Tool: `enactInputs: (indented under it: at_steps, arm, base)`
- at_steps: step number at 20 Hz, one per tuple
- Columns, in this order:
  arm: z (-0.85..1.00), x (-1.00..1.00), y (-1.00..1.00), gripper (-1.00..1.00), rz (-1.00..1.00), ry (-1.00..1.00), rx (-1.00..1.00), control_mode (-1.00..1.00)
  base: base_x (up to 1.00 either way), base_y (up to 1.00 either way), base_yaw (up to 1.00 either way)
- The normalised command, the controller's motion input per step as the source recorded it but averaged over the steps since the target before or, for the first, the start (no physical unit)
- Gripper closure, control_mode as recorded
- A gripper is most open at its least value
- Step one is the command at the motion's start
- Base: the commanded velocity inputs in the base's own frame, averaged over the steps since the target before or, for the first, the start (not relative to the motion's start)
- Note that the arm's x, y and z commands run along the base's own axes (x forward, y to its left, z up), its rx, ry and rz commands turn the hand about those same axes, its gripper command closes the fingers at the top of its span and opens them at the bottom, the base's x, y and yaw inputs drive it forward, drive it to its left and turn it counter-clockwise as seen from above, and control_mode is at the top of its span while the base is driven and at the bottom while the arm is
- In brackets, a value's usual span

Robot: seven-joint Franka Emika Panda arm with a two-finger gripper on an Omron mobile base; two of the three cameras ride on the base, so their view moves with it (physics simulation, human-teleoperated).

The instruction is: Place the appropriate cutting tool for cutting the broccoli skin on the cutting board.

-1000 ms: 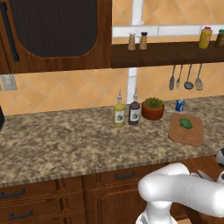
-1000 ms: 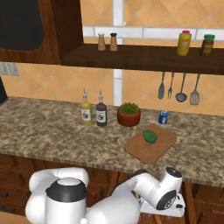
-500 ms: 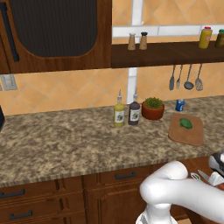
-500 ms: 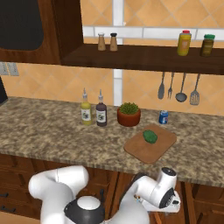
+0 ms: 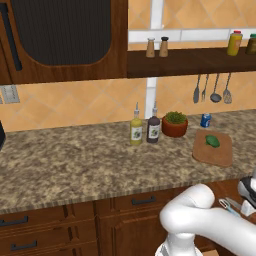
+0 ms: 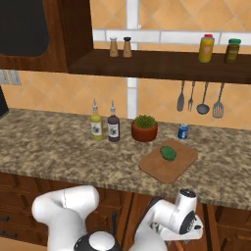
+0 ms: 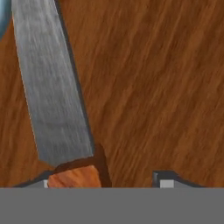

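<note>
1. Knife (image 7: 52, 92) close under the hand camera: grey steel blade running up and away, orange-brown wooden handle at its near end, lying on a brown wood-grain surface.
2. Gripper (image 7: 103, 181): two dark fingertips (image 7: 166, 180) stand apart, one either side of the handle end. Handle sits by the left tip, with a gap to the right one. Whether they press on it, cannot tell.
3. From the base cameras the hand is low, below the counter edge in front of the dark wood cabinets; white wrist seen at (image 6: 184, 218). Thin metal pieces show just beside it in the left base view.
4. Cutting board (image 6: 182, 164) flat on the speckled granite counter (image 6: 59, 152), right of centre.
5. Broccoli (image 6: 168, 153) lies on the board, toward its back edge.
6. Behind the board: potted plant (image 6: 144, 128), blue can (image 6: 183, 131), two bottles (image 6: 104, 125) to the plant's left.
7. Hanging utensils (image 6: 200, 98) on the wall under the shelf.
</note>
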Motion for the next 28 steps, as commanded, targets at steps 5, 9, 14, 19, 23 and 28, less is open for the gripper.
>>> enactInputs:
  at_steps: [5,9,14,19,23,28]
  arm:
    - [-0.07,-0.59,0.44,1.00,0.02,0.00,0.00,-1.00]
    - [0.70,-0.34,0.32,1.00,0.00,0.00,0.00,-1.00]
    - [1.00,-0.61,0.20,1.00,0.00,0.00,0.00,-1.00]
    - [1.00,-0.81,0.10,1.00,0.05,0.00,0.00,-1.00]
    - [1.00,-0.53,0.03,1.00,0.11,0.00,0.00,-1.00]
    - [1.00,-0.14,-0.01,1.00,0.05,-0.04,0.01,-1.00]
  base:
    - [0.00,0.00,0.00]
    - [0.00,0.00,0.00]
    - [0.00,0.00,0.00]
    - [0.00,0.00,0.00]
    - [0.00,0.00,0.00]
    - [0.00,0.00,0.00]
